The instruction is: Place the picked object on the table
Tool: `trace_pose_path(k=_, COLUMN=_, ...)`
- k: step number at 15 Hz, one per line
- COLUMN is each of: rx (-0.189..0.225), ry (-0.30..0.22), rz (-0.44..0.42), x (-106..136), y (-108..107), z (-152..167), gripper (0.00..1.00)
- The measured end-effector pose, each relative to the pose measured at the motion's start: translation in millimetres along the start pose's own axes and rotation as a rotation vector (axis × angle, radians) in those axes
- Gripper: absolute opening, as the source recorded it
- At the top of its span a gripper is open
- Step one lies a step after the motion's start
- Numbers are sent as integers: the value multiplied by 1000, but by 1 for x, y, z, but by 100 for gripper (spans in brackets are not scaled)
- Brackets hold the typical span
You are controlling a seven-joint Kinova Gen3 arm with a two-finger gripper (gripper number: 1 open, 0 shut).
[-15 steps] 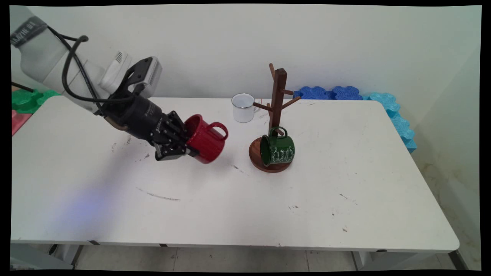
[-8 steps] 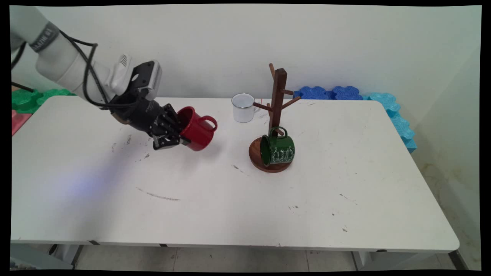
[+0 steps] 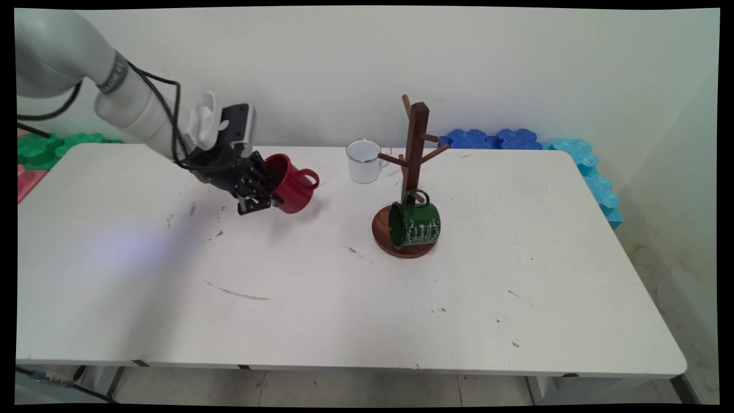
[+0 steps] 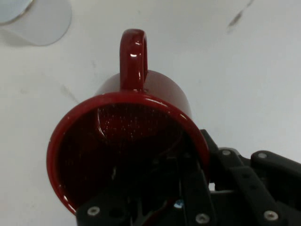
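Observation:
My gripper (image 3: 269, 192) is shut on the rim of a red mug (image 3: 292, 183), holding it tilted on its side just above the table, mouth toward the hand and handle pointing right and up. In the hand view the red mug (image 4: 127, 141) fills the middle, its handle at the top, with one finger inside the mouth and the gripper (image 4: 188, 188) clamped on the lower rim. Right of it stands a wooden mug tree (image 3: 414, 166) with a green mug (image 3: 416, 225) hanging from a low peg over its round base. A white mug (image 3: 363, 161) stands behind.
Blue foam blocks (image 3: 493, 139) line the table's far right edge and wall, and green foam blocks (image 3: 40, 146) lie at the far left. In the hand view the white mug (image 4: 35, 19) shows at the upper left. The white table (image 3: 367, 298) bears scuff marks.
The gripper has carried the red mug back and to the left, away from the mug tree and toward the far side of the table, lower in height. The other mugs have not moved.

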Motion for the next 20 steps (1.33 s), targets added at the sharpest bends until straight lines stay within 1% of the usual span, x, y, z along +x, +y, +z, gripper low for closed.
trace_pose_path(k=4, rx=19, ry=-37, rz=7, x=-3, y=-9, z=21, gripper=0)
trace_pose_path(k=8, rx=27, ry=-69, rz=9, x=-6, y=-16, z=38, gripper=0)
trace_pose_path(k=15, rx=19, ry=-105, rz=10, x=-6, y=-20, z=57, gripper=0)
trace_pose_path(k=20, rx=7, ry=-116, rz=22, x=-4, y=-21, z=65, gripper=0)
